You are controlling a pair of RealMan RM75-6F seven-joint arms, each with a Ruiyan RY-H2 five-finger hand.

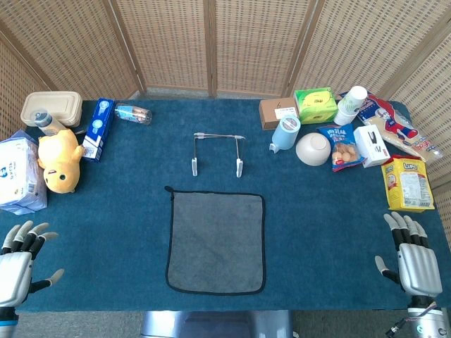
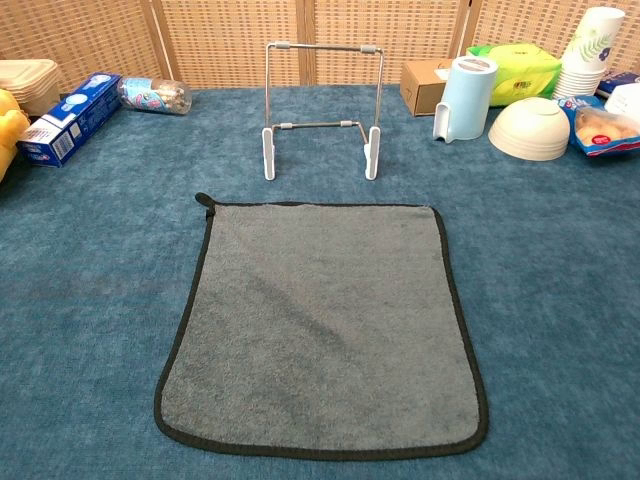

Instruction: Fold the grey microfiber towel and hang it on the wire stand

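A grey microfiber towel (image 1: pixel 215 241) (image 2: pixel 320 320) with a black hem lies flat and unfolded on the blue table cover, a small loop at its far left corner. Just beyond it stands the wire stand (image 1: pixel 218 152) (image 2: pixel 322 105) on white feet, bare. My left hand (image 1: pixel 15 260) hovers at the near left corner of the table, fingers spread, holding nothing. At the near right corner my right hand (image 1: pixel 413 258) is likewise spread and empty. Both hands are far from the towel and appear only in the head view.
On the left are a yellow plush toy (image 1: pixel 59 159), a tissue pack (image 1: pixel 18 173), a blue box (image 1: pixel 98 129) and a lidded container (image 1: pixel 51 107). On the right sit a white bowl (image 1: pixel 313 148), a light blue jug (image 1: pixel 285 133), stacked cups (image 1: pixel 350 105) and snack packs (image 1: pixel 406 183).
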